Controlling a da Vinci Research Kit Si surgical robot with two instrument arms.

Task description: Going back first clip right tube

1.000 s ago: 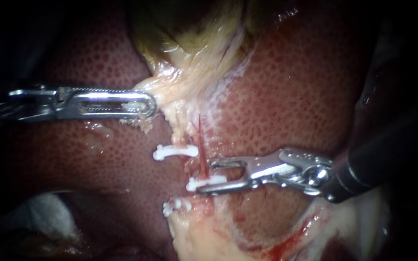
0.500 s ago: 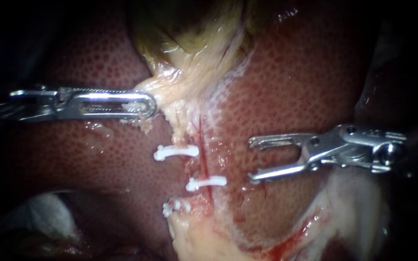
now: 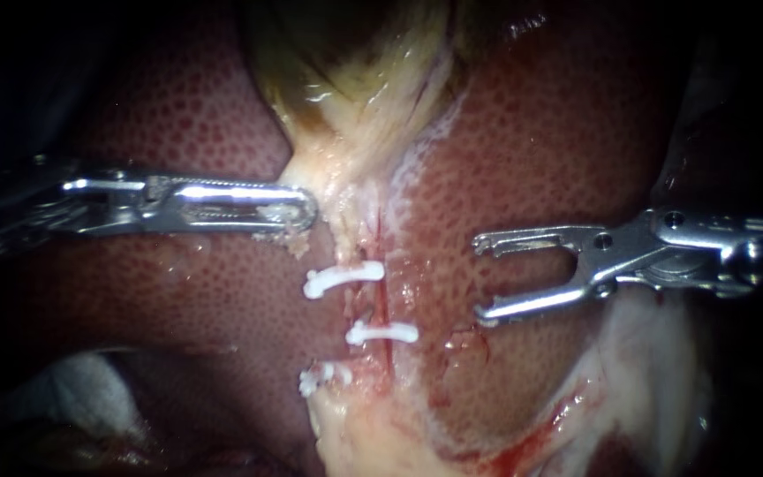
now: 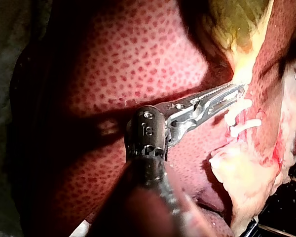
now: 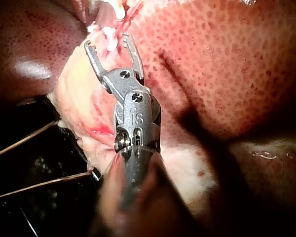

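The liver [image 3: 558, 159] is filling most of the endoscope view, dark red and mottled. The gallbladder [image 3: 355, 79] is hanging in from above as a yellow-green sac, narrowing downward into a strip of pale tissue [image 3: 333, 190].

The left tool [image 3: 298, 208], on the instrument coming in from the left, is lying level across the liver. Its jaws are pressing together on the edge of the pale tissue just below the gallbladder. The left wrist view is showing the same clamped tip [image 4: 234, 91] against that pale edge.

The right tool [image 3: 480, 278], on the instrument entering from the right, is standing wide apart. It is holding nothing and hovering over bare liver, with its tips pointing left toward the strip but staying clear of it. In the right wrist view the spread tips [image 5: 108, 42] are pointing at the clipped strip ahead.

A thin red tube [image 3: 380, 305] is running up and down along the strip. Three white clips are sitting on the strip, one below another. The middle clip [image 3: 381, 333] is lying across the red tube, its long axis running left to right. The upper clip [image 3: 343, 278] and lower clip [image 3: 321, 378] are sitting further left.
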